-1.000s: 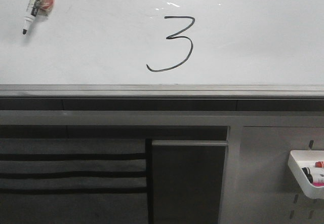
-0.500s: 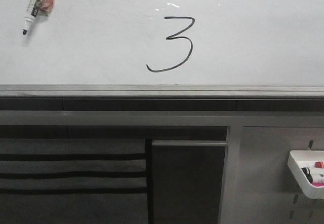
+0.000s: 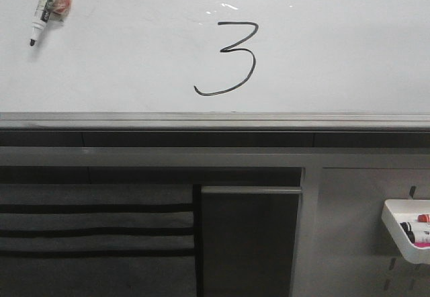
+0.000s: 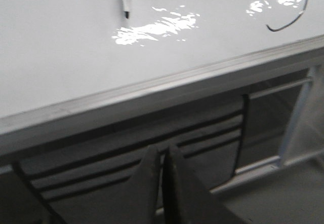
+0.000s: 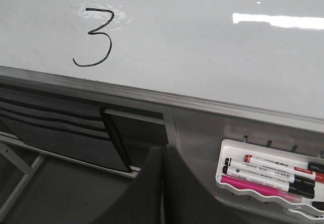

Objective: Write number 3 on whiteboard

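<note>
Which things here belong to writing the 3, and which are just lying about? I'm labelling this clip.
Job:
- number 3, already drawn
- whiteboard
- black marker against the board

Lying about:
- white tray of spare markers
- grey cabinet
- both grippers, left and right, shut, holding nothing

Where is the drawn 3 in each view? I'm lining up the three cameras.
Front view: the number 3 sits upper centre on the whiteboard.
Left wrist view: only its tail shows, at the top right corner.
Right wrist view: upper left.
Shared landmark: the grey edge rail below it.
</note>
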Controlling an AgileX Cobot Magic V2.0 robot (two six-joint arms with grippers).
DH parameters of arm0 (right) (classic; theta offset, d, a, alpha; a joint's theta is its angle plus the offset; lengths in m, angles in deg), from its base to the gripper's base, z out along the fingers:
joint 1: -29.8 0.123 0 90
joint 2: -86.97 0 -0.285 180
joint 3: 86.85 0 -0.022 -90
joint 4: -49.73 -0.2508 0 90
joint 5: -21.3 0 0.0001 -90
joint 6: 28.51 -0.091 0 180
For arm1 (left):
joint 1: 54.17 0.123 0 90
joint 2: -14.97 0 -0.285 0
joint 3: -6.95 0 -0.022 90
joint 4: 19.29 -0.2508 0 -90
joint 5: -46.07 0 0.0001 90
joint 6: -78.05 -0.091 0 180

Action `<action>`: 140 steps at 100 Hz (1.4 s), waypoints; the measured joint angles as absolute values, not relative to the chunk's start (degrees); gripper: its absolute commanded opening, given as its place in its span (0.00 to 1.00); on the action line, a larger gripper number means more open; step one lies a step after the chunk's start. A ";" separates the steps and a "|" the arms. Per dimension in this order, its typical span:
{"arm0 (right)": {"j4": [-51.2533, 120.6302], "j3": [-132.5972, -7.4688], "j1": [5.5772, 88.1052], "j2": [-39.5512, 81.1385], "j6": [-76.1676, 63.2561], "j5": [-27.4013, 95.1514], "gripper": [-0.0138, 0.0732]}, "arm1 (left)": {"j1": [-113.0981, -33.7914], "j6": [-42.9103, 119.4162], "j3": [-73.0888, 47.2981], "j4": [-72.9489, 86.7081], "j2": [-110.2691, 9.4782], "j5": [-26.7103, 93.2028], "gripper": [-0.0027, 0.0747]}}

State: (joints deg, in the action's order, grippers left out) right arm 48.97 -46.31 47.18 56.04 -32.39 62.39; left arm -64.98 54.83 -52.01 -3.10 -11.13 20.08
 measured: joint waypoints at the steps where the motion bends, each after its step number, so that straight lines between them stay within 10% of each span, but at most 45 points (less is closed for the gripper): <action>1: 48.97 -46.31 47.18 56.04 -32.39 62.39 0.07 | -64.96 54.83 -52.23 -3.51 -10.29 20.32 0.01; 140: 49.01 -46.18 47.18 56.06 -32.63 62.39 0.07 | -51.98 73.75 -70.57 -19.83 7.47 41.49 0.01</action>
